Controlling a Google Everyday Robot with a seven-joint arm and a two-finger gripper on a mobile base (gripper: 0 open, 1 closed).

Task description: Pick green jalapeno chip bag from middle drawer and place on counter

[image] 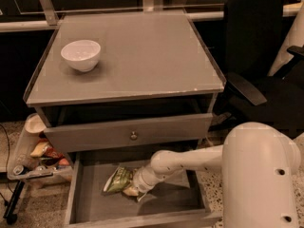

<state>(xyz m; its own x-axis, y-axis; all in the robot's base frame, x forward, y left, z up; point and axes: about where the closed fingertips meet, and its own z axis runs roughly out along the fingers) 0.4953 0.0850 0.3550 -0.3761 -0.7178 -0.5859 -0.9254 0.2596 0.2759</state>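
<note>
The green jalapeno chip bag [117, 179] lies on the bottom of the open drawer [175, 201], left of centre, with a pale edge toward the front. My gripper [134, 189] is down inside the drawer at the bag's right front edge, touching or nearly touching it. My white arm [190, 160] reaches to it from the right. The counter [142, 56] is above, flat and grey.
A white bowl [80, 54] stands on the counter's left. A shut drawer front with a round knob [133, 136] overhangs the open drawer. A black office chair [259, 56] stands at the right. A low rack with snack packets [40, 151] is at the left.
</note>
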